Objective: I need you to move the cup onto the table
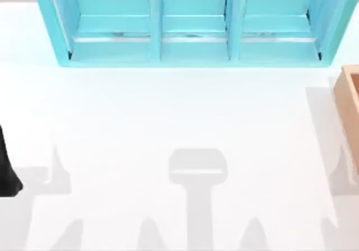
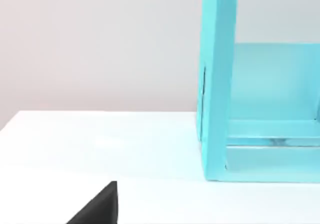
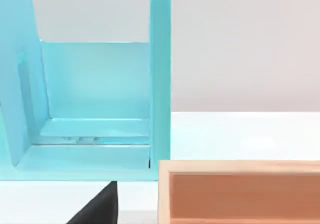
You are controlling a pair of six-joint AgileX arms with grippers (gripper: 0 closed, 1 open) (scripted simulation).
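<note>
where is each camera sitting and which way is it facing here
Top view: above the table, looking down at the turquoise shelf unit; a black piece of my left arm at the left edge.
Left wrist view: low, facing the shelf unit's end wall; a dark gripper tip shows.
Right wrist view: low, facing shelf and tan wooden box.
All views share the shelf unit.

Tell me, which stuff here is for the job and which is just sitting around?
For the job:
- table, the big white surface
- left arm, parked at the table's left edge

Just sitting around:
- turquoise shelf unit, at the table's far side
- wooden box, at the table's right edge
</note>
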